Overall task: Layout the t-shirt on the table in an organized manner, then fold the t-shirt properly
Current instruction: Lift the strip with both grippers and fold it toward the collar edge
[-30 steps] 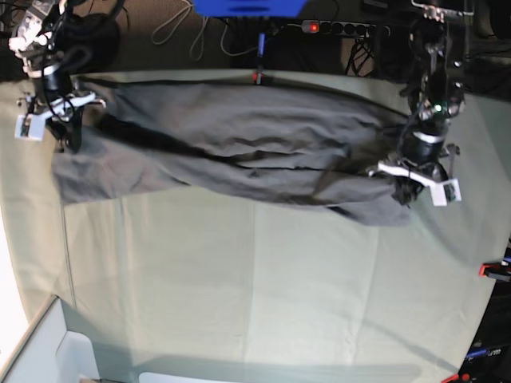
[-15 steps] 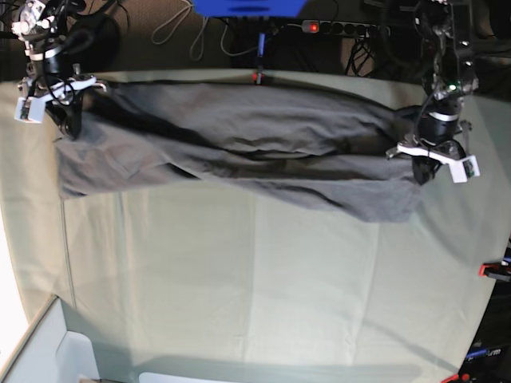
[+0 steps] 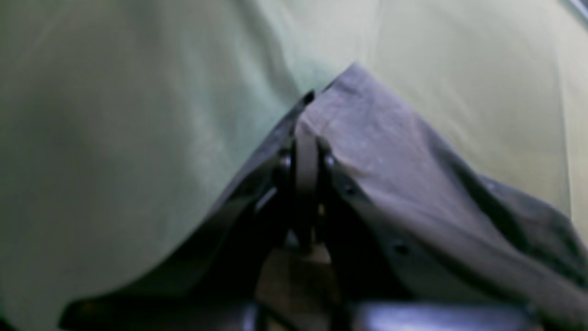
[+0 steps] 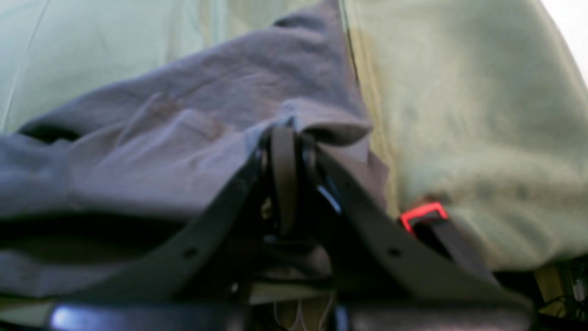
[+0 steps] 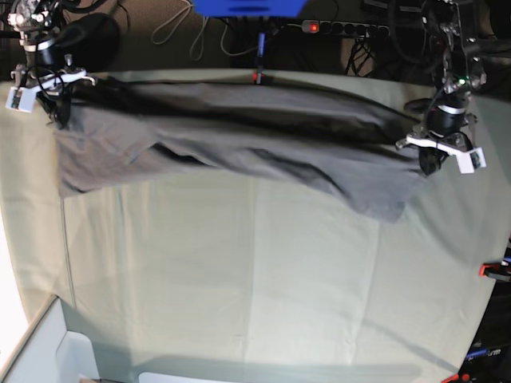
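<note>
The grey t-shirt was stretched wide across the far part of the green counter. The left pincer was squeezed tight on one end of the t-shirt. The right pincer was squeezed tight on the other end. A small red clamp sat at the counter's edge, just beside the right pincer.

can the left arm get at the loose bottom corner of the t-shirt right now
Probably not yet: the left gripper is shut on the t-shirt, so it would have to let go first. The hanging corner lies just below it, unobstructed.
</note>
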Controlling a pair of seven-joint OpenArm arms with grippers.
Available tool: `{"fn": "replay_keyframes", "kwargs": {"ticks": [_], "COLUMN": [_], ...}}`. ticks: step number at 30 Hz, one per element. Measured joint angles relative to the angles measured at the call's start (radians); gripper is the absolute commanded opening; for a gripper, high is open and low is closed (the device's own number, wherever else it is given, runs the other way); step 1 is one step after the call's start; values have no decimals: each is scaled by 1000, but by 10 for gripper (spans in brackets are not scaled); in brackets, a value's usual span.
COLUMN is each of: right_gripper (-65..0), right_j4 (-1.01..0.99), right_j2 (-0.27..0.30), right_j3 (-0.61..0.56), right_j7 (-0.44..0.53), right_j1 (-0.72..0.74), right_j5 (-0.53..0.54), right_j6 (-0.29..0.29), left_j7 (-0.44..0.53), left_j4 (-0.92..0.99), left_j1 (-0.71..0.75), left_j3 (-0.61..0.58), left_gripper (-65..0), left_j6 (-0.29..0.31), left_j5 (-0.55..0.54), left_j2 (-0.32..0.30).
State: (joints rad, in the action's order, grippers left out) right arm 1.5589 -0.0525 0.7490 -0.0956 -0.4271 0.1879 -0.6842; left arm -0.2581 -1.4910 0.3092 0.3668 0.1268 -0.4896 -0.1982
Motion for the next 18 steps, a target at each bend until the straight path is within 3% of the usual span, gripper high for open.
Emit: {"fn": "replay_keyframes", "kwargs": {"ticks": [18], "right_gripper": [-650], "right_j4": [-69], "right_j2": [-4], "right_j3": [-8], "right_j7": [2], "right_j1": [0], "right_j5": [0], "right_j6": [0], "left_j7": [5], "left_j4": [63], "left_j1": [58], "left_j3": [63], "left_gripper": [-649], "left_j6": [5], "left_j5": [-1], "left_j2": [35]}}
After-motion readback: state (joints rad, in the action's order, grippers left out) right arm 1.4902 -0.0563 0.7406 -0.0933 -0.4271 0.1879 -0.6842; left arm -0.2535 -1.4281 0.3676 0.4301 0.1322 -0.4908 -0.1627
